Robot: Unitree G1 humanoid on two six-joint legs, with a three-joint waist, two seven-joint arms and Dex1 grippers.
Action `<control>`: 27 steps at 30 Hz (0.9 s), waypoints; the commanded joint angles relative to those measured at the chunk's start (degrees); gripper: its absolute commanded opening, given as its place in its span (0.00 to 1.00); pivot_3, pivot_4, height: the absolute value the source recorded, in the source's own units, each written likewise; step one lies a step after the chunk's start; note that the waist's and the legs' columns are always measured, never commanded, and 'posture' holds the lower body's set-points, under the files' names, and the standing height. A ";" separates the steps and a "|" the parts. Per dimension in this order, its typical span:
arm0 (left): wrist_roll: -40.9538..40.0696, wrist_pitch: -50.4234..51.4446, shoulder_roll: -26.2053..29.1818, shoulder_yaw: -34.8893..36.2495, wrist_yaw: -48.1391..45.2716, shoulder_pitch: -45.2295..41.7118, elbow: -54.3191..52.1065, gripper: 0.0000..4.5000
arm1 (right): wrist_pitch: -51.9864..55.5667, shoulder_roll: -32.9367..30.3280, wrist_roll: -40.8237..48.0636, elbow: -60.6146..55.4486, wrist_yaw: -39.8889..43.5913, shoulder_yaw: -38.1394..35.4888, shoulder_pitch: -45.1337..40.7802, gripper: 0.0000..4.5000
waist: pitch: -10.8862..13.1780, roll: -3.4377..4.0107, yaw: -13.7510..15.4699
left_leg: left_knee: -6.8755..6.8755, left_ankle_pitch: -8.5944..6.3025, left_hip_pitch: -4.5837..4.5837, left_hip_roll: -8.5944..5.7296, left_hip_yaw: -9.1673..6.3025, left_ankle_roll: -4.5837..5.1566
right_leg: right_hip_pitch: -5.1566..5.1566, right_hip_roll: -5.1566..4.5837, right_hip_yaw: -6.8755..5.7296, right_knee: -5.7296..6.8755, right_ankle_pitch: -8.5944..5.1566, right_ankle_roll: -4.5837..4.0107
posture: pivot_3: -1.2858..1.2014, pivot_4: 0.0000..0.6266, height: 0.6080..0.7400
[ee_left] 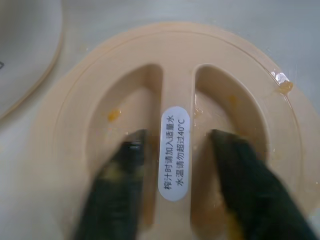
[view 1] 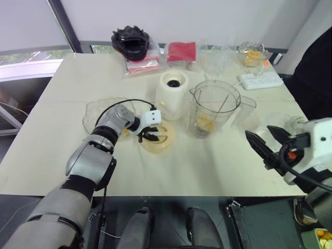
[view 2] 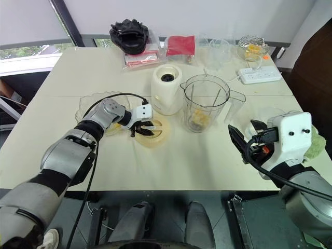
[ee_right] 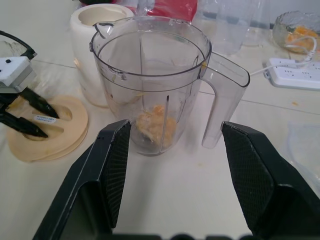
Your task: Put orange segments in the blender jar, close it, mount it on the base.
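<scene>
On the pale tabletop (view 1: 218, 171), the jar (view 1: 213, 109) is seen in the middle with orange bits (view 1: 204, 123) at its bottom, just beside the white base (view 1: 173, 93). The lid (view 2: 162, 136) lies flat to its left. Closing is judged to be the step in hand. The left claw (ee_left: 175, 140) is bent down onto the lid, open, a finger each side of its ridge. Next the ridge must be squeezed and lifted. The right claw (ee_right: 176, 130) is held open, empty, near the jar.
</scene>
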 commanded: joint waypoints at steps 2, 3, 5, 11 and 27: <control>1.10 1.04 0.13 0.19 -0.09 0.31 0.49 0.06 | -1.27 -0.52 -0.77 -1.61 -0.91 0.41 -1.06 0.67 | -0.03 -0.02 0.01 | 0.00 0.00 0.07 0.00 -0.01 0.00 | 0.08 0.00 0.00 -0.03 -0.01 0.01 | 0.52 0.24 1.00; 1.19 1.35 0.13 0.19 -0.12 0.25 0.49 0.06 | -1.28 -0.26 -1.15 -1.43 -1.35 1.27 -1.74 0.67 | -0.04 -0.02 -0.01 | 0.01 0.00 0.07 0.00 -0.01 0.00 | 0.09 0.00 0.00 -0.03 -0.01 0.01 | 0.52 0.24 1.00; 0.89 2.11 0.39 0.54 -1.11 -0.39 0.39 0.06 | -1.52 1.28 -2.77 -0.47 -2.73 4.83 -4.03 0.67 | -0.06 -0.06 -0.07 | 0.02 0.00 0.10 0.00 -0.01 0.00 | 0.11 0.00 0.00 -0.03 -0.01 0.01 | 0.52 0.24 1.00; -1.59 1.55 2.11 2.91 -6.81 -3.97 -1.40 0.06 | -0.66 8.75 -13.22 3.20 -5.23 16.89 -10.48 0.67 | -0.04 -0.12 -0.30 | 0.01 0.00 0.07 0.00 -0.01 0.00 | 0.08 0.02 -0.01 -0.04 -0.01 0.01 | 0.52 0.24 1.00; -14.99 12.74 8.88 11.19 -24.49 -4.25 -25.32 0.06 | -3.25 22.54 -47.76 22.21 1.05 32.01 -22.30 0.67 | -0.05 -0.07 -1.49 | 0.01 0.00 -0.06 -0.02 -0.06 0.00 | -0.13 0.04 -0.01 0.14 -0.01 0.01 | 0.52 0.24 1.00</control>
